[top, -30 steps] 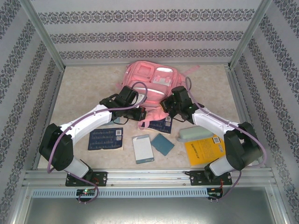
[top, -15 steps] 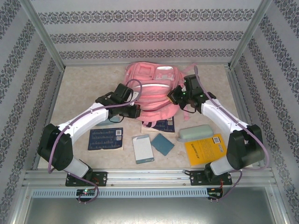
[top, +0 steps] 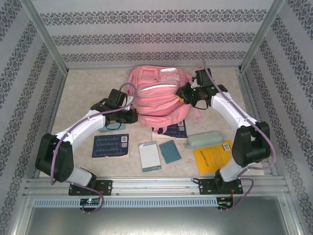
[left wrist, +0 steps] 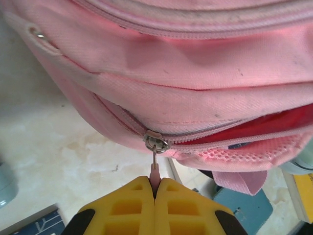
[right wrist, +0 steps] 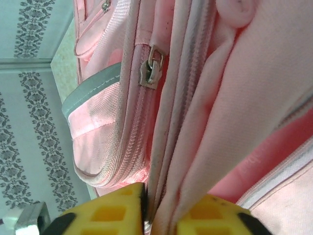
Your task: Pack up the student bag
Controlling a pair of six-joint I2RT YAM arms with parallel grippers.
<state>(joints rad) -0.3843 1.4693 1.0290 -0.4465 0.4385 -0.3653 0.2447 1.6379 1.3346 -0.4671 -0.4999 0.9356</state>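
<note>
The student bag [top: 156, 95], a big pink backpack, lies at the back middle of the table. My left gripper [top: 133, 116] is at its left lower edge, shut on the pink zipper pull [left wrist: 154, 170]. In the left wrist view the slider [left wrist: 155, 142] sits at the bag's corner, and to its right the zip gapes onto red lining [left wrist: 279, 120]. My right gripper [top: 182, 96] is at the bag's right side, shut on folds of its pink fabric [right wrist: 195, 147] and holding that side up. A second zip slider [right wrist: 150, 71] hangs higher on the bag.
In front of the bag lie two dark blue booklets [top: 111, 145] [top: 176, 130], a white and teal book [top: 149, 155], a teal notebook [top: 170, 151], a pale green case [top: 204, 140] and a yellow book [top: 214, 155]. Patterned walls close in three sides.
My left gripper has moved left with the zipper pull. My right gripper has gone back and to the right with the bag's fabric. The bag now stands fuller and sits further left.
</note>
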